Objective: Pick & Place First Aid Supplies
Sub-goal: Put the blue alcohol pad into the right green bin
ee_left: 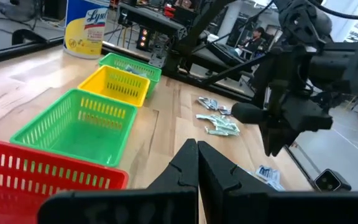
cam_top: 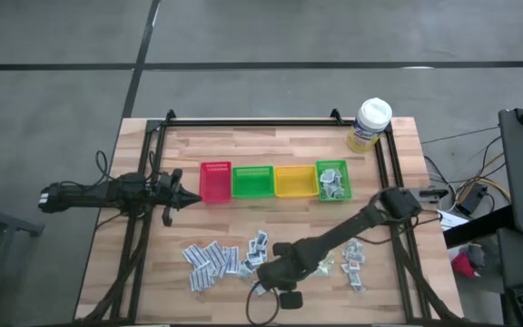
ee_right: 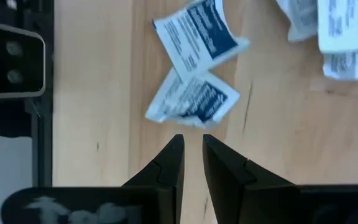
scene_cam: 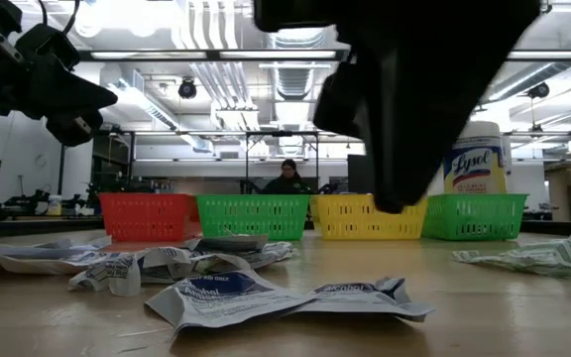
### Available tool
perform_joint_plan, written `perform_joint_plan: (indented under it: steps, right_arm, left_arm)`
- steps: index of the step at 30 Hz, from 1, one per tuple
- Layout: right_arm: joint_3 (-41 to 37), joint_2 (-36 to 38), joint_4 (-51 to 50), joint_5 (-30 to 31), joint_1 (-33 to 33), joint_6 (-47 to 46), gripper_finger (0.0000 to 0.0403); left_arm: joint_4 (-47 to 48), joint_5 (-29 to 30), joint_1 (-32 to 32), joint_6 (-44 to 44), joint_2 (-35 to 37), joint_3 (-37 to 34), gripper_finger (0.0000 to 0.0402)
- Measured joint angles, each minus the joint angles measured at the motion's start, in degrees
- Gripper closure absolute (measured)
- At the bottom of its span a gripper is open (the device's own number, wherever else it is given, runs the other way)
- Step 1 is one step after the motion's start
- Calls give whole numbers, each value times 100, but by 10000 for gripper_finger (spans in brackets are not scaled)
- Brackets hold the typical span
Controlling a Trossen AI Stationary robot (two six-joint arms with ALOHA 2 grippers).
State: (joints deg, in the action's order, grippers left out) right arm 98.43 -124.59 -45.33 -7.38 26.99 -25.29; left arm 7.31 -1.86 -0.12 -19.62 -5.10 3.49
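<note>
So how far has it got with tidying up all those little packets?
Not far. The rightmost green bin already holds a few sachets; the red, middle green and yellow bins look empty. The right gripper hangs slightly open over two white-blue sachets and holds nothing. Most packets still lie scattered across the table. The left gripper waits shut by the red bin.

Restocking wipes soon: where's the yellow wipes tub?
In the high view, the yellow wipes tub stands at the table's far right corner, just behind the rightmost green bin.
</note>
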Motion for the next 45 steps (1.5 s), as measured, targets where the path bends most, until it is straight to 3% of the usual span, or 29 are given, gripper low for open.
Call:
perform_joint_plan:
  steps: [13,28,45]
  right_arm:
    - [974,-488,-854,0,-53,-205,329]
    - [931,-600,-841,-15,-90,-871,266]
    - [753,-636,-751,289,-88,-1593,270]
  left_arm:
    - [1,-1,-1,14,0,0,401]
    - [-2,-1,-2,208,0,0,401]
    - [-2,1,-2,358,2,0,401]
